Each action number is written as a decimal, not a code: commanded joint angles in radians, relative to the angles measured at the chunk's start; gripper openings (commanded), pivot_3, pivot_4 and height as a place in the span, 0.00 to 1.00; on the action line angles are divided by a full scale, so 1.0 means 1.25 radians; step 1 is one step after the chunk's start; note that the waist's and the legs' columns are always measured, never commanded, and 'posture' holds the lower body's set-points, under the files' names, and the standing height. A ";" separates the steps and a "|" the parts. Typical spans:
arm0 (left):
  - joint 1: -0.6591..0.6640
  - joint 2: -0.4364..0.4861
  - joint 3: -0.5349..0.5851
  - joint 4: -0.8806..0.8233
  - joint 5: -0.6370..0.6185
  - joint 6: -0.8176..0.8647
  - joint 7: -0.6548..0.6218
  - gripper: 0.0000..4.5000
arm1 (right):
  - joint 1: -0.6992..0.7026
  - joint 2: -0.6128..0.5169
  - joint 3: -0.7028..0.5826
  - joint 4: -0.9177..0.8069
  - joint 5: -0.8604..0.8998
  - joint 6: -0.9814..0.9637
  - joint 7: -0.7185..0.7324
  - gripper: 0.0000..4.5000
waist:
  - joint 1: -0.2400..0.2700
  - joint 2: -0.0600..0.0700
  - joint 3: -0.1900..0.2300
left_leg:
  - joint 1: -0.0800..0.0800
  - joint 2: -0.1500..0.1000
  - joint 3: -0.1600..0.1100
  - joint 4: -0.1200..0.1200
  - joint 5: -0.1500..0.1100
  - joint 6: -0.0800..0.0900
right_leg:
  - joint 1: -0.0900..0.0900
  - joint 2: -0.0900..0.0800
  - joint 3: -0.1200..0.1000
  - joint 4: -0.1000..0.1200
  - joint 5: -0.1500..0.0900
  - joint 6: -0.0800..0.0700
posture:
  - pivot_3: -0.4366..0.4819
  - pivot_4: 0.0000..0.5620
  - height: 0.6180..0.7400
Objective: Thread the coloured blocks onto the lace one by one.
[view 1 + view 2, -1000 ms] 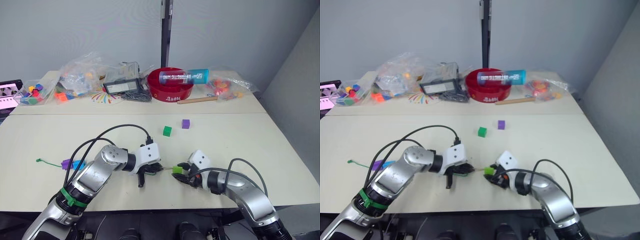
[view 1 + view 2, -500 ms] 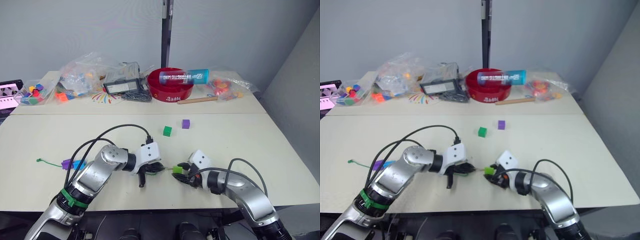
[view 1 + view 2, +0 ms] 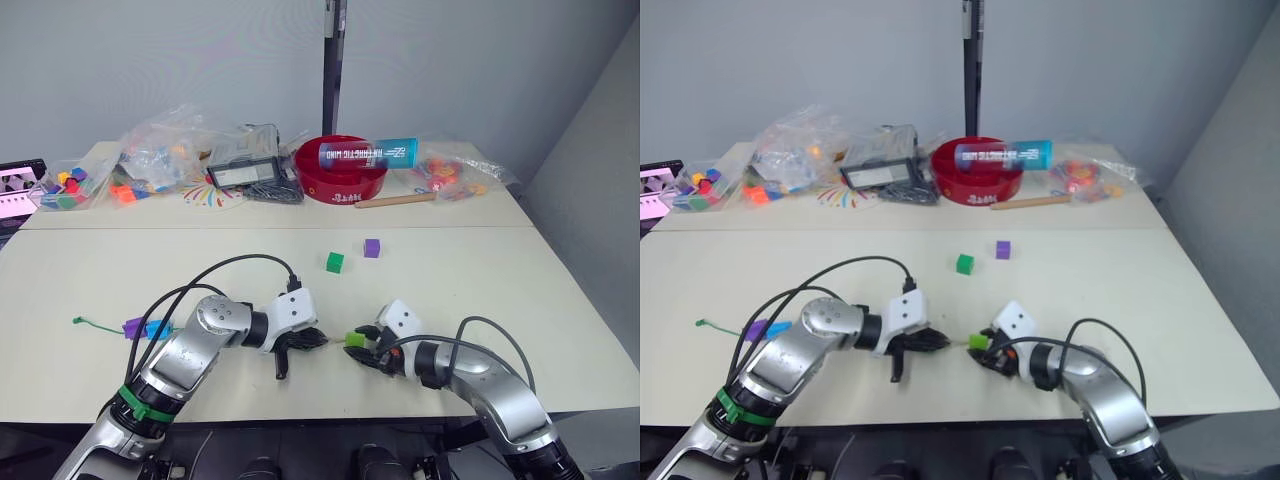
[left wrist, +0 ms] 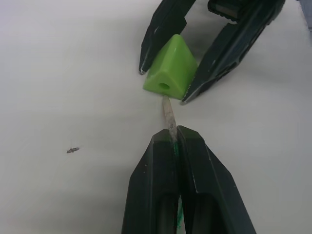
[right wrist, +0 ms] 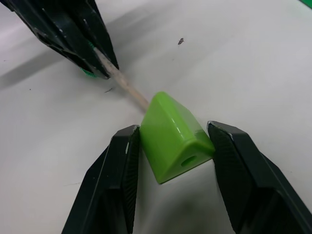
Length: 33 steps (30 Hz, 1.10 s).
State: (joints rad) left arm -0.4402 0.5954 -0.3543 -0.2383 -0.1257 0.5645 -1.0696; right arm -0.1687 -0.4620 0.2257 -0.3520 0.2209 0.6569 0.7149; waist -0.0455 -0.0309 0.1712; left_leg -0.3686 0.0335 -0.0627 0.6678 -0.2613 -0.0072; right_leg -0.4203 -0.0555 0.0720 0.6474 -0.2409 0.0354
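Counting the loose stuff first: five cubes total on the desk. One light green block is pinched between the two fingers of the right claw, near the front edge of the desk. A dark green block and a purple block sit near each other further back toward the middle, with open desk all around them. Another purple block and a blue block are touching side by side over on the left, already on the lace, whose green tail end trails off to the left of them.

The left claw is squeezed together on the lace's pale stiff tip, which pokes out from between the fingers and sits right at the hole in the light green block; can't tell if it's actually inside yet.

At the back of the desk there's a red bowl with a blue tube lying across it, plus clear bags of mixed pieces on the left and one bag on the right. Plenty of bare surface between that clutter and the claws.
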 commanded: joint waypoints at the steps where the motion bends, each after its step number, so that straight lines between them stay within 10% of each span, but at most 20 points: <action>1: 0.004 -0.014 -0.003 -0.020 -0.028 -0.026 -0.011 0.00 | 0.010 0.004 0.022 0.008 0.013 0.016 0.007 0.38 | 0.000 0.000 0.000 | 0.000 0.000 0.000 0.000 0.000 0.000 | 0.000 0.000 0.000 0.000 0.000 0.000 | 0.48 0.27 0.92; 33: 0.049 -0.062 0.067 0.030 -0.098 -0.081 -0.005 0.00 | 0.012 -0.012 0.016 0.009 0.033 0.019 0.014 0.38 | 0.002 0.000 0.000 | -0.001 0.000 0.000 0.000 0.000 0.000 | 0.000 0.000 0.000 0.000 0.000 0.000 | 0.48 0.27 0.92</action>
State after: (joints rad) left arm -0.3700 0.5327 -0.2641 -0.1795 -0.2211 0.4988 -1.0632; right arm -0.1633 -0.4759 0.2177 -0.3526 0.2508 0.6571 0.7193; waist -0.0432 -0.0309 0.1712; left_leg -0.3693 0.0334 -0.0628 0.6673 -0.2614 -0.0072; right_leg -0.4210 -0.0558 0.0719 0.6469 -0.2410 0.0355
